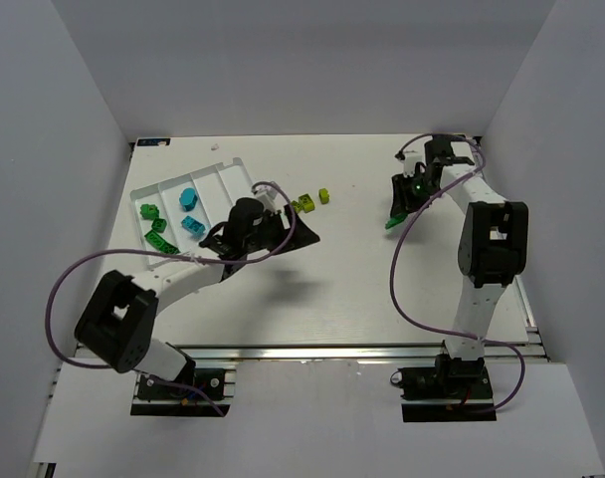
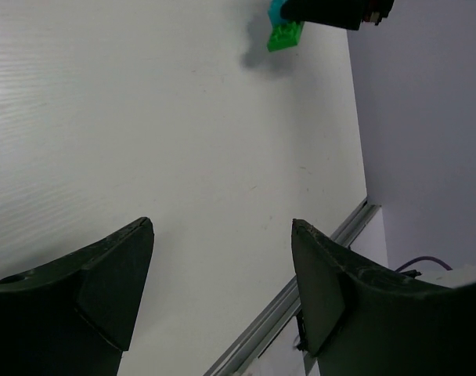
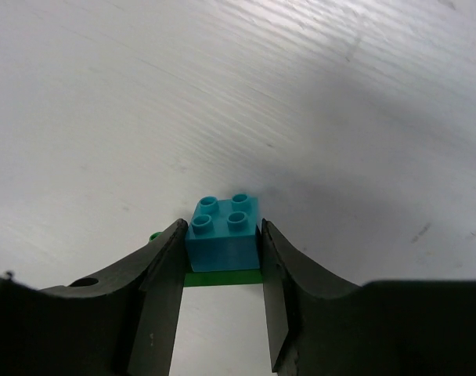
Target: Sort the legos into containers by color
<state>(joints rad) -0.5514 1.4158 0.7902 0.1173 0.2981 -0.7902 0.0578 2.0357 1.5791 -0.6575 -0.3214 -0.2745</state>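
Note:
A cyan lego (image 3: 222, 235) sits stacked on a dark green lego (image 3: 222, 276) above the table at the right. My right gripper (image 3: 221, 225) is shut on the cyan one, a finger against each side. From above, this gripper (image 1: 397, 212) points down with the green lego (image 1: 393, 222) showing under it. The white tray (image 1: 226, 172) at the back left holds green legos (image 1: 154, 224) in one container and cyan legos (image 1: 189, 209) in the one beside it. Three yellow-green legos (image 1: 304, 204) lie on the table to the tray's right. My left gripper (image 2: 222, 227) hangs open over bare table beside them.
White walls close in the table on three sides. The table's metal front rail (image 2: 301, 282) runs past the left gripper's fingertips. A purple cable (image 1: 407, 259) loops beside the right arm. In the left wrist view the stacked legos (image 2: 285, 35) appear far off under the right gripper.

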